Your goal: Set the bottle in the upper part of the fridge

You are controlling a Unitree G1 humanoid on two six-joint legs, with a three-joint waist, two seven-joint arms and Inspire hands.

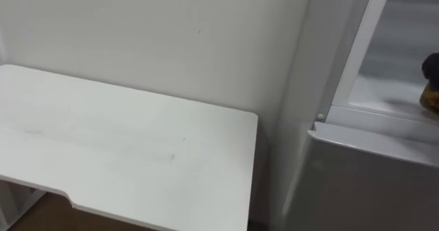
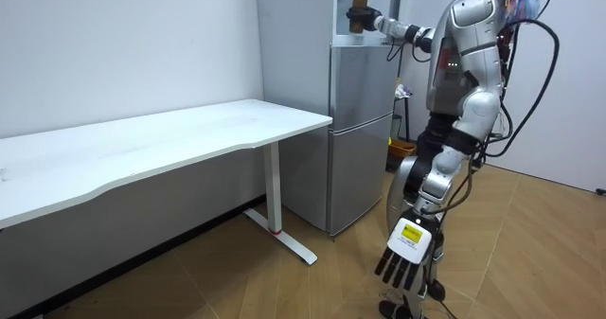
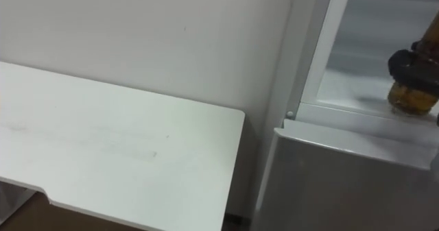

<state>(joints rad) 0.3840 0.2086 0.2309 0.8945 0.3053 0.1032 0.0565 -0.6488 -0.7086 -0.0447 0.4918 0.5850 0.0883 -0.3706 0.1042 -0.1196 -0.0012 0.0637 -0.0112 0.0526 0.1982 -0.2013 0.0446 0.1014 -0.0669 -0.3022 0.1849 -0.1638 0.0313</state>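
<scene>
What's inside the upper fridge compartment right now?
In the upper fridge: an amber bottle, held by the right hand with fingers curled round it, low over the white shelf. The hand covers the bottle's middle, so whether it rests on the shelf is unclear.

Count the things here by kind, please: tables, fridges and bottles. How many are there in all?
table: 1
fridge: 1
bottle: 1, held by the right hand
Total: 3
</scene>
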